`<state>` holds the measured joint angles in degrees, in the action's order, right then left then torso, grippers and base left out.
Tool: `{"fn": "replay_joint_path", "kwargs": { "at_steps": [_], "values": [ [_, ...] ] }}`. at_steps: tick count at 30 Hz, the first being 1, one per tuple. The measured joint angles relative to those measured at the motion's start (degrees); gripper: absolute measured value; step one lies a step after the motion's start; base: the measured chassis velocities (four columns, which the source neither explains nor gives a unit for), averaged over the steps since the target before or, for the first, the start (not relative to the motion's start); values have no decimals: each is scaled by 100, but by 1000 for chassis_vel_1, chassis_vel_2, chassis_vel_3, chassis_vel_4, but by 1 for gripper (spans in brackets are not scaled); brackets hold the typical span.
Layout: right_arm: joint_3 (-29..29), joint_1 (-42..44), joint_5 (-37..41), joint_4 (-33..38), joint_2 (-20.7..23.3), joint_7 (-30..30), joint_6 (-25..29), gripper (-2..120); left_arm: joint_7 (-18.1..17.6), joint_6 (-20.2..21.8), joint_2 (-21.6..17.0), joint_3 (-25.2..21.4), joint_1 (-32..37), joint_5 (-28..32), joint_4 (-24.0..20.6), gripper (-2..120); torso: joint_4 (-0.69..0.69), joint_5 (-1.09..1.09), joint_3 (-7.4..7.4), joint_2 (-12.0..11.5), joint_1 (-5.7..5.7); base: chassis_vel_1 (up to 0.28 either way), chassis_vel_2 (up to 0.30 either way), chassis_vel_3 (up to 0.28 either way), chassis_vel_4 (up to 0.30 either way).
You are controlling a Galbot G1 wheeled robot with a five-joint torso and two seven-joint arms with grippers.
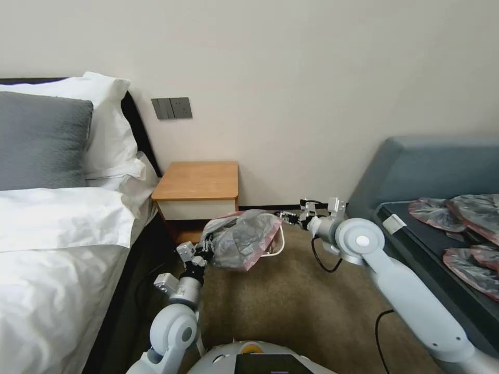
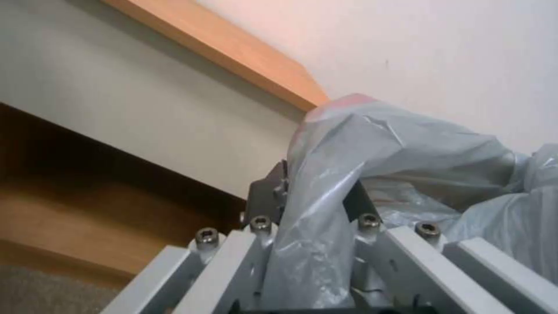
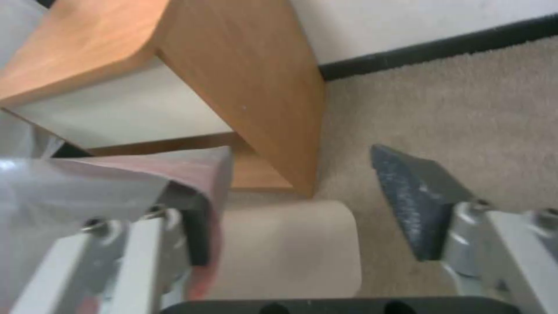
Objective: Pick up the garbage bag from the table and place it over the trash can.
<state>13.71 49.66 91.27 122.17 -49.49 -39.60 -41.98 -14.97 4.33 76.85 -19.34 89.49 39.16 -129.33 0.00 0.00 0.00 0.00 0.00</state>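
Note:
The grey garbage bag (image 1: 241,238) with its pinkish rim lies bunched over the cream trash can (image 1: 280,243), on the carpet in front of the table (image 1: 197,182). My left gripper (image 1: 205,250) is at the bag's left end, shut on a fold of the plastic. In the left wrist view, the garbage bag (image 2: 348,157) runs down between the left gripper's (image 2: 317,187) fingers. My right gripper (image 1: 283,214) is at the bag's right edge and stands open. In the right wrist view the bag's rim (image 3: 192,170) drapes over one finger of the right gripper (image 3: 290,179), above the trash can (image 3: 290,248).
A bed (image 1: 52,249) with white linen and a grey pillow (image 1: 41,140) lies on the left. On the right stands a blue-grey bench (image 1: 431,166) with several similar bags (image 1: 468,218) on it. Beige carpet (image 1: 291,311) stretches between them.

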Motion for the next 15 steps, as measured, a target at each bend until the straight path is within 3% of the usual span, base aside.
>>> {"fn": "replay_joint_path", "kwargs": {
  "at_steps": [8,15],
  "values": [
    [147,437,-17,309,95,-61,8,97,-260,101,-6,-52,-68,361,-31,8,0,-1,0,0,0,0,0,0,0],
    [320,808,-150,640,82,-78,18,100,-411,116,21,-50,-91,468,-19,8,0,-1,0,0,-1,0,0,0,0]
  ]
}}
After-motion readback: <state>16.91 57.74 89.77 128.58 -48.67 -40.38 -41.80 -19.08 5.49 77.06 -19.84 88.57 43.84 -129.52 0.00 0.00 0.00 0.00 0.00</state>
